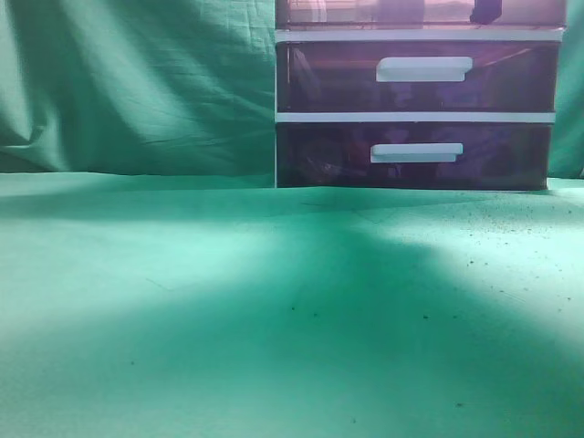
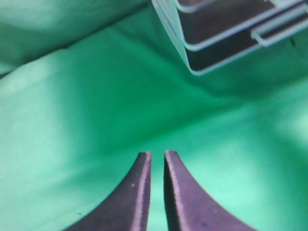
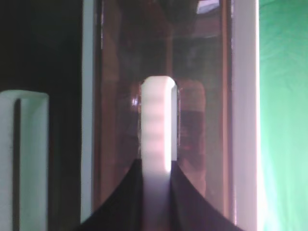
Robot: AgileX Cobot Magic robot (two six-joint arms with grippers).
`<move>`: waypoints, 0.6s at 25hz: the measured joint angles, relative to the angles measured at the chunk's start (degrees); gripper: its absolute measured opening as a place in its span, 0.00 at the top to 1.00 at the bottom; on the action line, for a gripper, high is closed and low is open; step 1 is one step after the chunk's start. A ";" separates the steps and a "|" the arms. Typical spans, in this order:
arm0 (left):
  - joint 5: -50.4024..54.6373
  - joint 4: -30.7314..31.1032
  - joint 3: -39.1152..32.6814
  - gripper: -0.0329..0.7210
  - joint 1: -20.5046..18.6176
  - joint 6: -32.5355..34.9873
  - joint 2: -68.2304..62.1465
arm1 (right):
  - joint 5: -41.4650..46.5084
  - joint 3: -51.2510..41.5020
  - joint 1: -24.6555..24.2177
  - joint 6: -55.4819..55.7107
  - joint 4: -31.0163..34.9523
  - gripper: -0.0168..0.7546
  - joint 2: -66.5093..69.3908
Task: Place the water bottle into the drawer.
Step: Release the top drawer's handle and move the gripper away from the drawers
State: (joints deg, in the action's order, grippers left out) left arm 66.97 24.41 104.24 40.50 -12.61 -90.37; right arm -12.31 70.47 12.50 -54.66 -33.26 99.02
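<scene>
**Right gripper clamped on the top drawer's handle; left gripper idle over the cloth**

A green cloth [image 1: 182,301] covers the whole desk and rises as a backdrop behind it. At the far edge, right of the middle, stands the white-framed cabinet [image 1: 415,117]. Its 2 lower drawers [image 1: 328,78] are dark and closed, each with a white bar handle.

The drawer [image 1: 347,11] sits at the top of the cabinet, lighter and reddish, cut off by the upper edge of the exterior view. In the right wrist view its translucent front fills the picture, with the white handle [image 3: 157,125] running down the centre. The right gripper [image 3: 157,180] has its 2 dark fingers pressed against either side of that handle, gripping it.

The left gripper [image 2: 157,156] hangs over bare cloth toward the desk's left side, well apart from the cabinet, its fingers nearly together with only a thin slit between them and nothing held.

The water bottle cannot be made out in any view.
</scene>
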 joint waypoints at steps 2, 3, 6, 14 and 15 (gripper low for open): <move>-3.52 -0.48 -7.14 0.86 0.00 0.00 3.51 | -1.04 1.13 -0.36 -0.09 0.12 0.85 1.16; -5.42 -0.99 -10.06 0.86 0.00 0.00 5.11 | -1.32 1.38 -0.47 -0.22 0.25 0.85 1.37; -10.51 -1.70 -19.31 0.86 0.00 -1.32 11.14 | -2.70 1.39 -0.48 -0.40 0.46 0.85 1.86; -13.99 -2.41 -33.99 0.86 0.00 -2.26 24.56 | -5.63 1.52 -0.56 3.98 0.91 0.74 2.65; -14.20 -2.29 -35.02 0.86 0.00 -2.57 25.89 | -6.05 1.52 -0.56 4.58 1.04 0.67 2.65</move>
State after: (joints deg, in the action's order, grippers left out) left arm 52.77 22.12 69.22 40.50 -15.18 -64.48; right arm -18.36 71.99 11.95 -50.08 -32.21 101.67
